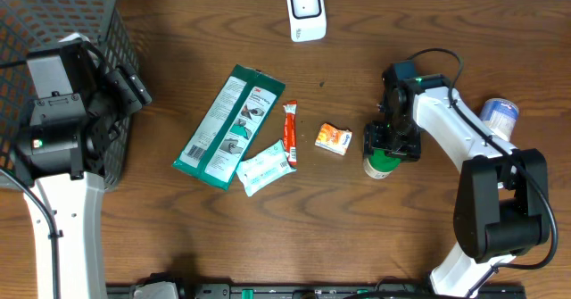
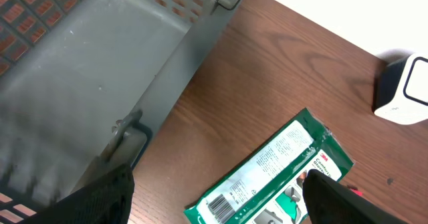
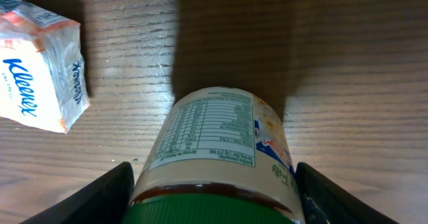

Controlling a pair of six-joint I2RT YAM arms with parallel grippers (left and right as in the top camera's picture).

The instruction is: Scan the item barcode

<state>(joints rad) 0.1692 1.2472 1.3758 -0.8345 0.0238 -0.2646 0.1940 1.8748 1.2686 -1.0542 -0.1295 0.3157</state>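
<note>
A jar (image 3: 221, 140) with a green lid and a printed nutrition label sits between the fingers of my right gripper (image 3: 214, 187). The black fingers (image 3: 100, 197) are at both of its sides, and the gripper is closing on it. From overhead the jar (image 1: 382, 163) shows under the right gripper (image 1: 391, 143), right of table centre. The white scanner (image 1: 306, 12) stands at the far edge. My left gripper (image 2: 221, 187) hangs open and empty beside the basket, above a green package (image 2: 281, 164) whose barcode faces up.
A grey mesh basket (image 1: 53, 13) fills the far left corner. On the wood lie the green package (image 1: 230, 125), a white wipes pack (image 1: 265, 167), a red stick (image 1: 290, 134) and a Kleenex pack (image 1: 334, 138). A blue-capped bottle (image 1: 500, 113) stands at the right.
</note>
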